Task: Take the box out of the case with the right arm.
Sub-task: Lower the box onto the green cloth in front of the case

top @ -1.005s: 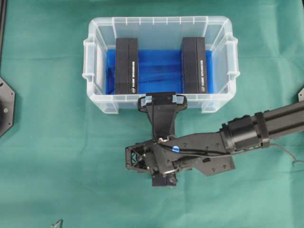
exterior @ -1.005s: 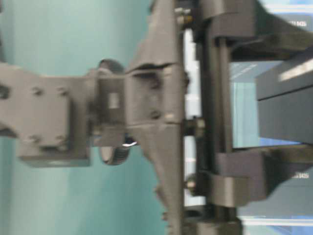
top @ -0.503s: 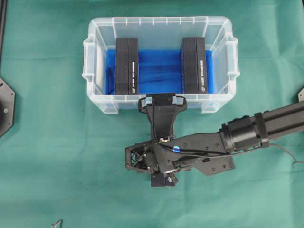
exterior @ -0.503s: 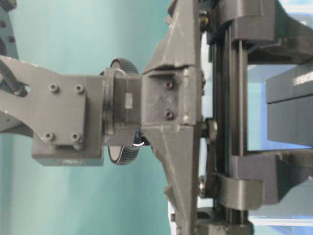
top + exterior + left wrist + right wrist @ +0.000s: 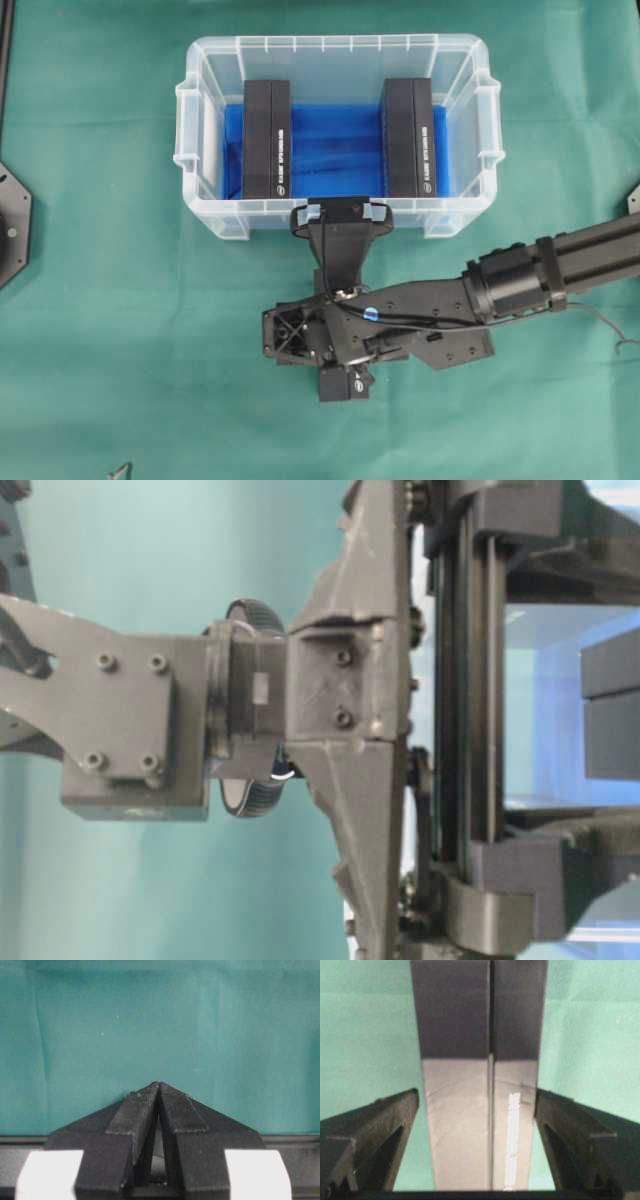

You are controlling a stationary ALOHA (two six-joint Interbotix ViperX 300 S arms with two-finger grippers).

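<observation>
Jaws of the right gripper (image 5: 476, 1094) stand spread beside the black box (image 5: 455, 1110), touching neither side, probably because it rests on the green cloth (image 5: 365, 1035), outside the case (image 5: 210, 215).

Open blue floor (image 5: 335, 150) between two boxes at 9 (image 5: 267, 138) and 3 o'clock (image 5: 409, 136); case (image 5: 470, 60) walls bound all sides.

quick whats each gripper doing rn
Left gripper: closed, holding nothing.
Right gripper: open, straddling a black box with a gap on both sides, not clamped.
</observation>
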